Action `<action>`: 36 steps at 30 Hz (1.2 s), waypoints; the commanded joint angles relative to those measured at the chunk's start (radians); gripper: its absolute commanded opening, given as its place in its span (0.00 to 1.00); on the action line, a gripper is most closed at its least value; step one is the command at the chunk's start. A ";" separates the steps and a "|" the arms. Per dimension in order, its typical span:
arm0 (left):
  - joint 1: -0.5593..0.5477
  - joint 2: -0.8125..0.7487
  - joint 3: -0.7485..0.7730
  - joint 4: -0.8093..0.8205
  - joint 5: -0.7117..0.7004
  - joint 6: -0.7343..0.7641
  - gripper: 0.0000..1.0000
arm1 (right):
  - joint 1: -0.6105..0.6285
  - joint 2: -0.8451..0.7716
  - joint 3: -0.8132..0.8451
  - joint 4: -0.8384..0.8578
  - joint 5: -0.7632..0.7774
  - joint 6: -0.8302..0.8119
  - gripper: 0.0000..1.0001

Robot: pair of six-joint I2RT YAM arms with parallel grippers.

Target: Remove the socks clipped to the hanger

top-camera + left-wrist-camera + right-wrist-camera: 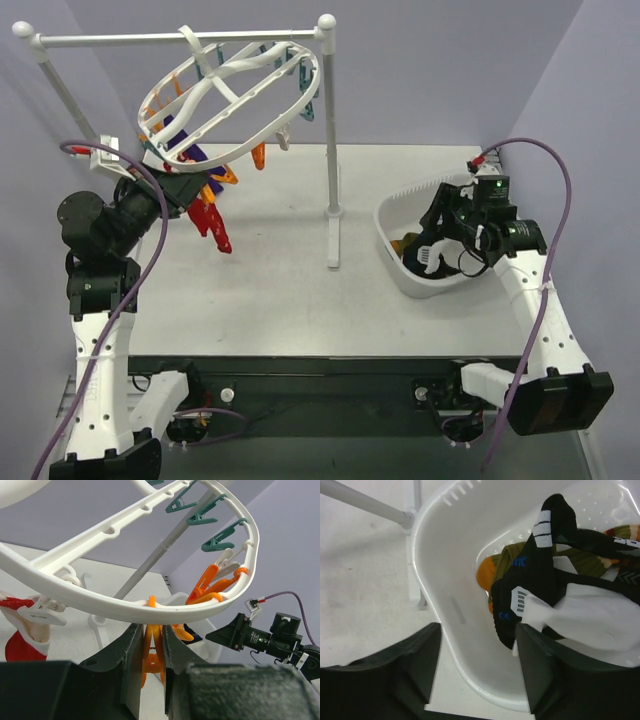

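A: Reaching up with the left gripper [152,630], fingers narrow around one orange clip [152,655] under the hanger [150,612]; pinching or merely flanking, hard telling.

B: Hovering the right gripper [477,627], spread wide, over the basin [445,580]. Seeing the hanger tilting, long axis running low-left to high-right.

A: Counting socks: two dangling, red sock [212,225] and purple sock [192,157]; three lying in the basin.

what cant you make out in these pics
Purple sock: top view, mostly behind the hanger ring and left arm; clipped or not, unclear.
Left tool: left wrist view, fingers flank an orange clip; squeezing it or not, unclear.
Socks in the basin: count unclear; right tool covers them from above, right wrist view cuts the pile at its right edge.
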 commanded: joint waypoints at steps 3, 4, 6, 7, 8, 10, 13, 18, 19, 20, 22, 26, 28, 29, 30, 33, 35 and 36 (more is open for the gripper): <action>-0.012 -0.014 0.040 -0.012 -0.022 0.039 0.00 | 0.081 0.037 0.032 -0.043 0.001 -0.063 0.71; -0.015 -0.015 0.040 -0.014 -0.019 0.038 0.00 | 0.118 0.039 0.040 -0.027 0.024 -0.061 0.73; -0.015 -0.017 0.039 -0.012 -0.017 0.038 0.00 | 0.256 0.045 0.041 0.012 0.061 -0.055 0.73; -0.013 -0.018 0.037 -0.014 -0.017 0.038 0.00 | 0.302 0.056 0.029 0.082 0.063 -0.044 0.73; -0.015 -0.020 0.036 -0.014 -0.016 0.039 0.00 | 0.362 0.062 0.015 0.132 0.061 -0.029 0.74; -0.015 -0.020 0.037 -0.023 -0.017 0.047 0.00 | 0.520 0.094 -0.009 0.307 0.073 -0.026 0.75; -0.016 -0.026 0.036 -0.030 -0.019 0.052 0.00 | 0.675 0.179 -0.071 0.615 0.063 -0.011 0.78; -0.016 -0.027 0.045 -0.038 -0.013 0.053 0.00 | 0.852 0.390 -0.007 0.893 0.057 -0.081 0.80; -0.015 -0.027 0.046 -0.040 -0.014 0.055 0.00 | 0.875 0.463 0.015 0.936 0.066 -0.096 0.81; -0.016 -0.029 0.049 -0.046 -0.016 0.053 0.00 | 0.919 0.497 0.039 0.956 0.096 -0.113 0.81; -0.016 -0.030 0.049 -0.047 -0.017 0.055 0.00 | 0.953 0.586 0.095 1.019 0.118 -0.167 0.81; -0.016 -0.031 0.048 -0.049 -0.014 0.052 0.00 | 0.995 0.695 0.159 1.102 0.167 -0.213 0.82; -0.015 -0.034 0.048 -0.049 -0.014 0.049 0.00 | 0.999 0.737 0.191 1.123 0.152 -0.209 0.82; -0.016 -0.034 0.049 -0.049 -0.013 0.050 0.00 | 1.002 0.749 0.204 1.126 0.155 -0.209 0.82; -0.015 -0.032 0.049 -0.047 -0.011 0.047 0.00 | 1.007 0.769 0.224 1.131 0.159 -0.210 0.82; -0.015 -0.032 0.054 -0.047 -0.010 0.047 0.00 | 1.015 0.813 0.264 1.125 0.152 -0.224 0.82; -0.015 -0.027 0.056 -0.047 -0.005 0.047 0.00 | 1.021 0.841 0.320 1.111 0.169 -0.233 0.83; -0.016 -0.027 0.056 -0.047 -0.005 0.044 0.00 | 1.024 0.871 0.343 1.091 0.176 -0.236 0.83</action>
